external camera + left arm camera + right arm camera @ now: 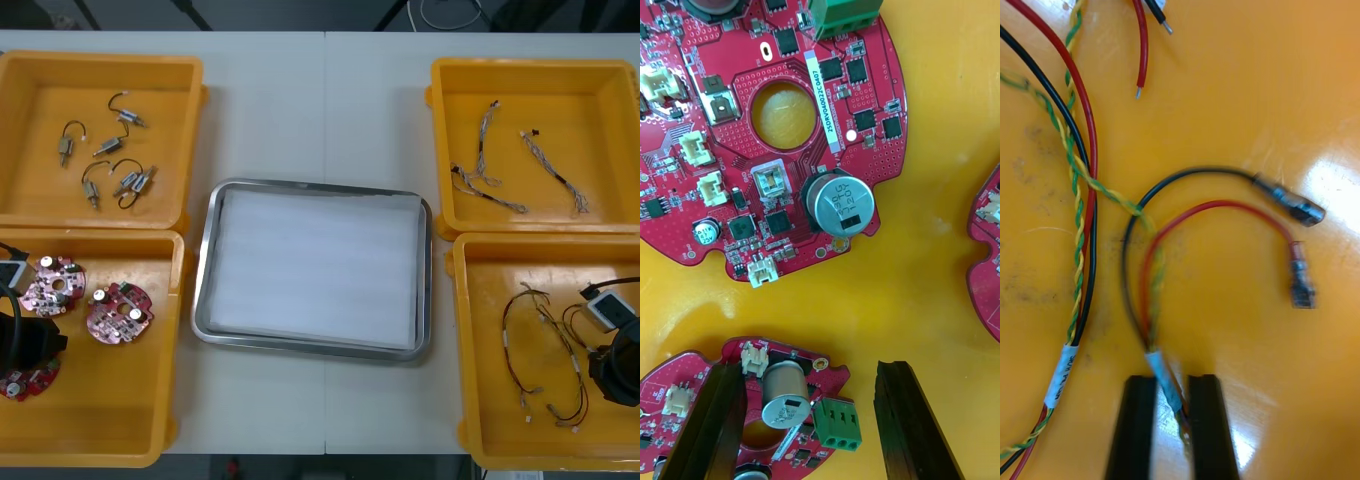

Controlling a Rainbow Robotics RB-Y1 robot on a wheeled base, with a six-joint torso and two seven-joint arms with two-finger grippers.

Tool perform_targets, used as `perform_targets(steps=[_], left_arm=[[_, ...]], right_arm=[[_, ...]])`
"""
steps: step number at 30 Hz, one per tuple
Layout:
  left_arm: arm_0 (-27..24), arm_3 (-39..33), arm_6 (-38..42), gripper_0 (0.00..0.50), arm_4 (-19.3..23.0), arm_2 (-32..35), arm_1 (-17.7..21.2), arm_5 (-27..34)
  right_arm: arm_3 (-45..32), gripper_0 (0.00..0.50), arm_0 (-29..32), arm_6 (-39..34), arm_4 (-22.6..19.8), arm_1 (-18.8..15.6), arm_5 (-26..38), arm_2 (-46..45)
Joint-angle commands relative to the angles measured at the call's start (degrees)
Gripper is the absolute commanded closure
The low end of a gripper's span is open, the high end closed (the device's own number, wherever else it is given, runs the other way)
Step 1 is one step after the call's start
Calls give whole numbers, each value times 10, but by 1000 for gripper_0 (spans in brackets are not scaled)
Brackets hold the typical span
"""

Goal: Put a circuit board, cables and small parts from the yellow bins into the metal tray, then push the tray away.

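Observation:
My left gripper (812,427) is open low over the near-left yellow bin (100,420). Between its fingers lies the edge of a round red circuit board (786,401), with a silver capacitor and a green terminal block. A second board (775,127) lies just beyond, and a third board (989,262) shows at the side. In the front view the left arm (30,345) partly covers one board (30,382). My right gripper (1172,427) is in the near-right bin (500,440), open around a red and black cable (1161,367) at its white label.
The metal tray (205,260), white inside, sits in the middle of the table. The far-left bin (30,110) holds several small metal parts (110,150); the far-right bin (600,90) holds thin twisted cables (500,185). A green and yellow twisted cable (1075,225) crosses the red and black cable.

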Motion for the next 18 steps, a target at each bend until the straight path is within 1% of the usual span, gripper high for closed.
perform_targets(steps=[1, 2, 3, 4, 8, 11, 17, 18], left_arm=[[21, -1, 7, 304, -7, -5, 18, -11], [21, -1, 7, 326, -7, -5, 18, -11], [22, -1, 5, 381, -7, -5, 18, -11], [22, -1, 5, 500, -8, -7, 18, -11], [22, -1, 6, 500, -15, -9, 18, -14], [22, -1, 4, 500, -14, -9, 18, -15], [17, -6, 6, 500, -12, -6, 24, -13], [16, -7, 6, 500, -11, -5, 25, -11]], right_arm=[[15, 500, 9, 18, 8, -9, -4, 19], [15, 500, 9, 18, 8, -9, -4, 18], [15, 500, 9, 18, 8, -10, -4, 17], [15, 500, 9, 18, 8, -9, -4, 16], [9, 500, 6, 19, 8, -10, -2, 4], [-10, 500, 3, 16, 5, -9, 21, -14], [-97, 500, -1, 6, -9, -9, 134, -81], [-104, 500, -2, 5, -11, -10, 144, -87]])
